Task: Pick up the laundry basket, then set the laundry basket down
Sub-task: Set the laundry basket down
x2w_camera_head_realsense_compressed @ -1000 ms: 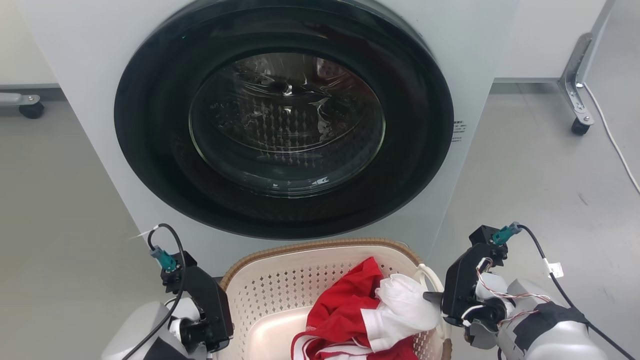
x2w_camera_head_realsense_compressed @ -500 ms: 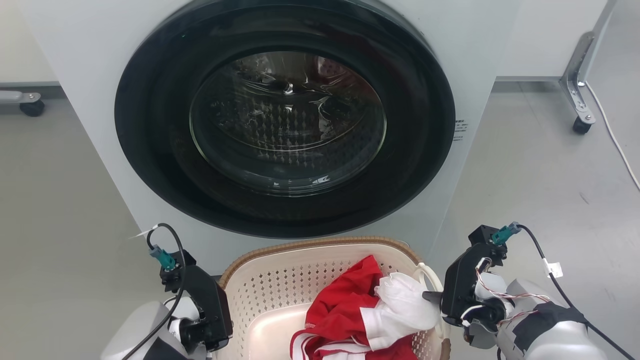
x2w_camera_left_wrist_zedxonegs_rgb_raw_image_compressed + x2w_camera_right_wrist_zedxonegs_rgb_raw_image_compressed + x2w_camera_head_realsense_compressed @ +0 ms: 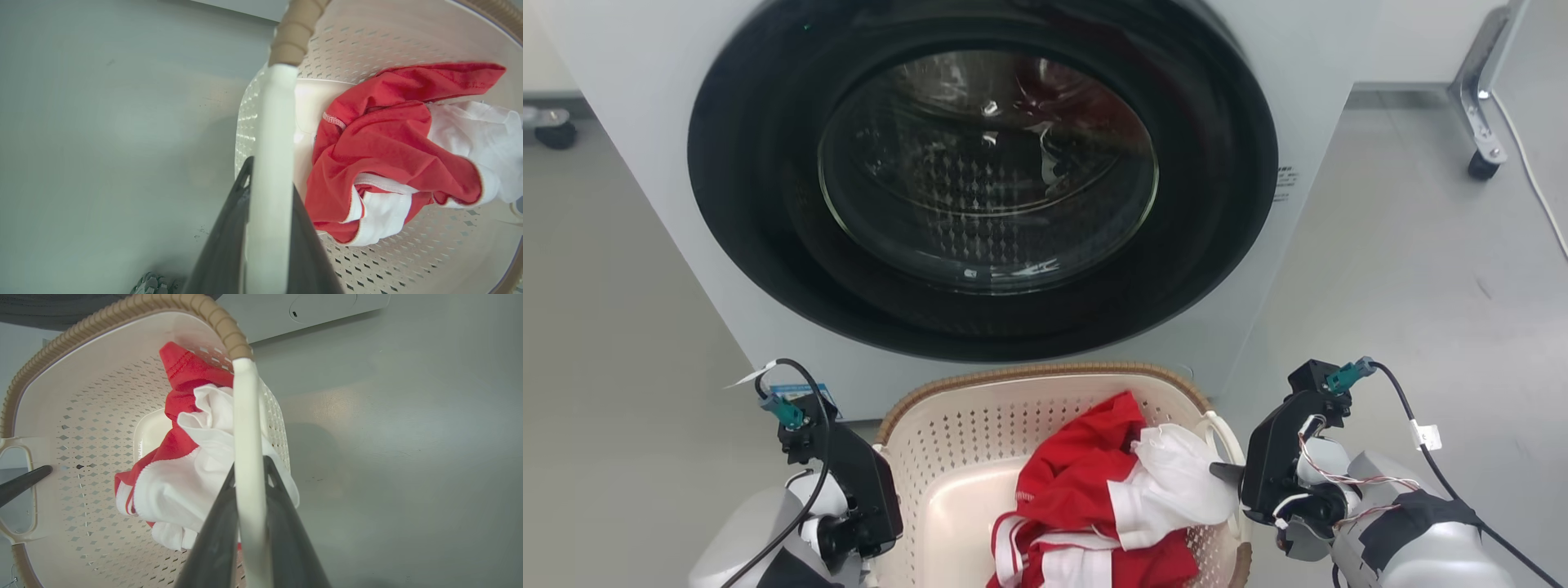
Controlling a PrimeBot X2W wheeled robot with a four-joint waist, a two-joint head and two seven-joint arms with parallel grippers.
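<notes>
Laundry basket (image 3: 1029, 372): sitting low in the middle of the head view, right in front of the washer (image 3: 645, 122) and just under its round door (image 3: 988, 163); its brown rim is lying close to the washer's front panel. Whether its base is touching the floor (image 3: 1421, 286) cannot be told.

Contents: a red garment (image 3: 1086, 482) is lying crumpled in the basket's middle, with a white cloth (image 3: 1176, 482) bunching against it toward the right wall; red-and-white trim is showing at the near side.

Left handle (image 3: 273, 122): running as a white bar from the brown rim down between two dark fingers.

Left gripper (image 3: 270, 175): pinching the left handle, one finger pressing on each side of the bar, at the basket's left edge.

Right handle (image 3: 245, 416): arching off the right edge of the rim, just beside the white cloth.

Right gripper (image 3: 250, 465): clamping the right handle between its two fingers, pads lying against the bar on both sides.

Far side in the right wrist view: a dark fingertip of the left gripper is showing at the opposite handle's opening.

Washer: standing upright behind the basket, its dark door ring and glass facing the robot, the door lying flush.

Floor: grey, spreading to both sides of the washer; a black caster (image 3: 1482, 163) on a metal leg is standing well apart at the upper right corner.
</notes>
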